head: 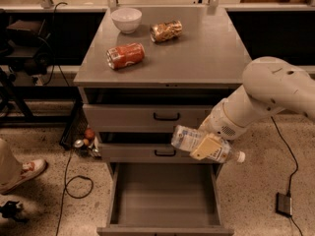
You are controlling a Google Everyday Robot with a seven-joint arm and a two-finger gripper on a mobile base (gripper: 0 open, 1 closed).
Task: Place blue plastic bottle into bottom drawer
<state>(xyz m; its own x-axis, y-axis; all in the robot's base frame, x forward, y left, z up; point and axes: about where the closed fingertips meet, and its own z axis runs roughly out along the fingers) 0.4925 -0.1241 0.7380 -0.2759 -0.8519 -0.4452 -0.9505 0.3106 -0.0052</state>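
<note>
Blue plastic bottle (pixel 186 137): long axis near level, cap pointing right, slightly down; above bottom drawer (pixel 165 198), rear right.
Gripper (pixel 206 147): pinching bottle mid-body.

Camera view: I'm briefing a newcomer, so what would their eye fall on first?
The gripper, in front of the cabinet, holds the blue plastic bottle sideways above the open bottom drawer. On the cabinet's top sit an orange-red can, a crinkled gold can and a white bowl.
</note>
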